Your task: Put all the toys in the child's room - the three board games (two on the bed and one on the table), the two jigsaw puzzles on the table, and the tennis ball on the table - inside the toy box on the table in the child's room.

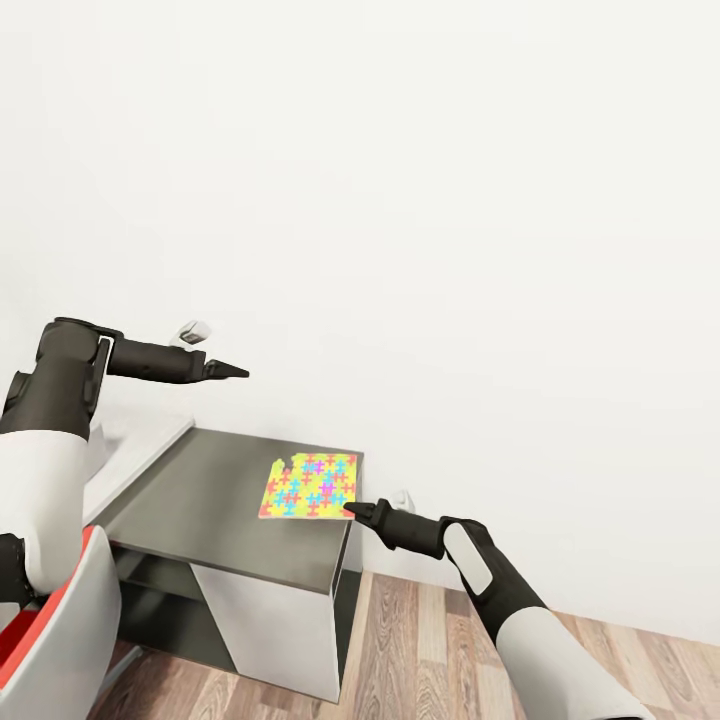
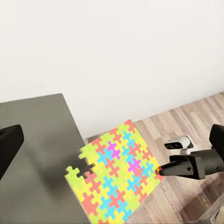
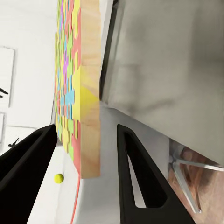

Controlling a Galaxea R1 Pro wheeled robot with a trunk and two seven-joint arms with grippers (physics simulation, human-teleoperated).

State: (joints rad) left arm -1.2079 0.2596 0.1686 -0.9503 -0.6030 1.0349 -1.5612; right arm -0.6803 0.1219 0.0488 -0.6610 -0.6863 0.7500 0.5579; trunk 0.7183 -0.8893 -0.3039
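Note:
One jigsaw puzzle (image 1: 310, 486), a bright multicoloured mat, sits at the far right corner of the table's dark grey side unit (image 1: 200, 510). In the left wrist view the jigsaw puzzle (image 2: 114, 170) seems to reach past the unit's edge. My right gripper (image 1: 352, 510) is at its near right corner, open, with the puzzle's edge (image 3: 86, 93) between the fingers (image 3: 140, 172) and not touching them. My left gripper (image 1: 235, 372) hovers open high above the unit, well left of the puzzle. The tennis ball (image 3: 59, 178) shows small and far off. The board games, toy box and bed are out of view.
The table's light top (image 1: 135, 445) joins the unit on the left. A red and white chair (image 1: 50, 620) stands at the lower left beside my left arm. A bare white wall is close behind the unit. Wooden floor (image 1: 430, 640) lies to its right.

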